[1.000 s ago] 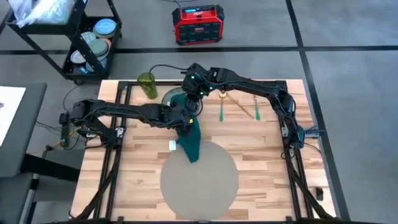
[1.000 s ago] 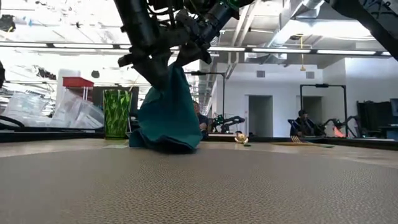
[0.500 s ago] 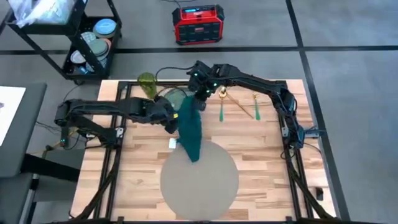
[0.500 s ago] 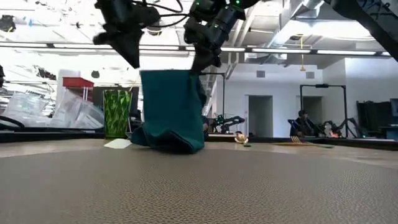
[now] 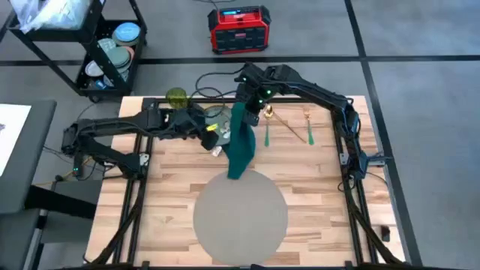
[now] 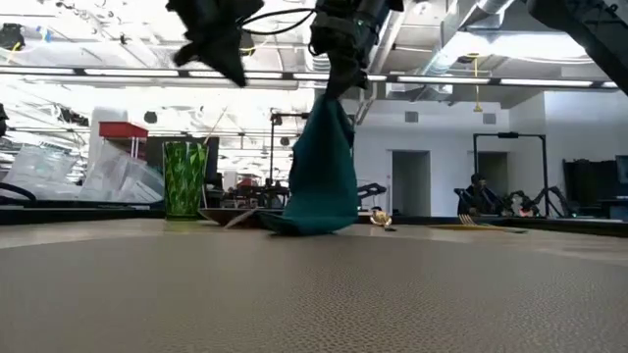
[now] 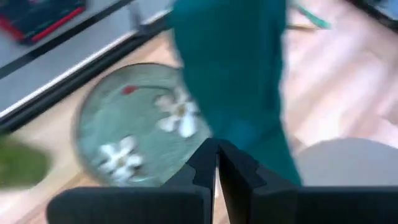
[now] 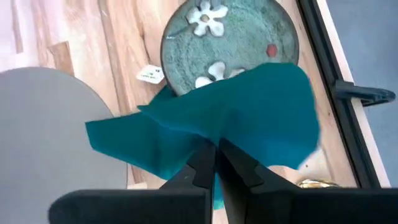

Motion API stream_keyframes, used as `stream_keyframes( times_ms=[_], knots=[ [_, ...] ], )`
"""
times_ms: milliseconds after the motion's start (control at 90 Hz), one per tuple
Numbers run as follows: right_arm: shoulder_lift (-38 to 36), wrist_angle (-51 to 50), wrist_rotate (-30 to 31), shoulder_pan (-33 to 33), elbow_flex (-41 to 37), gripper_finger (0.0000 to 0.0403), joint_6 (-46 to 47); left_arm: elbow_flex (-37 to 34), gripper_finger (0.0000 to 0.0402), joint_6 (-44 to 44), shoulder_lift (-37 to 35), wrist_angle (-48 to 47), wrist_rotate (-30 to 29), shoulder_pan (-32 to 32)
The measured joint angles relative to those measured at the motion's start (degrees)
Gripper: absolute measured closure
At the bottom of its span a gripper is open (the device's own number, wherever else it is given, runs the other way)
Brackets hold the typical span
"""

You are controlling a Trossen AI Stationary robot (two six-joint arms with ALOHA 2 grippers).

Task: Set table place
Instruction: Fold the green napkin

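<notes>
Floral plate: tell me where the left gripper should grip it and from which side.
Probably its rim, on the edge nearest the left gripper. The plate lies flat, so only the rim offers a hold, and the teal napkin hanging from the right gripper crowds its other edge.

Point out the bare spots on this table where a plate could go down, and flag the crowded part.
Free: most of the placemat, and the bare table on either side of it. Crowded: the far strip, where the green glass, floral plate, hanging teal napkin, both grippers, left and right, and the cutlery bunch together.
</notes>
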Motion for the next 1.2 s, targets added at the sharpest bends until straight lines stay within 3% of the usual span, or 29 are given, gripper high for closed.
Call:
stream_keyframes(
  times_ms=[189,500,700,1078,1200],
  knots=[
    [0.0,0.37,0.0,0.35,0.0,0.0403,1.12,-0.02,0.0396,4.1,6.15,-0.28,1.32,-0.4],
    [0.02,0.61,-0.02,-0.32,0.0,0.0403,-1.09,-0.02,0.0327,-2.06,8.18,9.53,1.01,-0.44],
    [0.02,3.94,-0.03,-0.43,0.0,0.0403,1.08,-0.02,0.0303,-1.85,11.41,14.99,-5.9,-1.14],
    [0.07,6.26,-0.06,0.07,0.0,0.0403,1.36,-0.02,0.0303,-2.2,18.18,19.14,-9.24,-1.14],
    [0.09,6.24,-0.25,0.59,0.0,0.0403,1.16,-0.02,0.0304,-2.15,18.97,18.85,-14.04,-0.9]
  ],
)
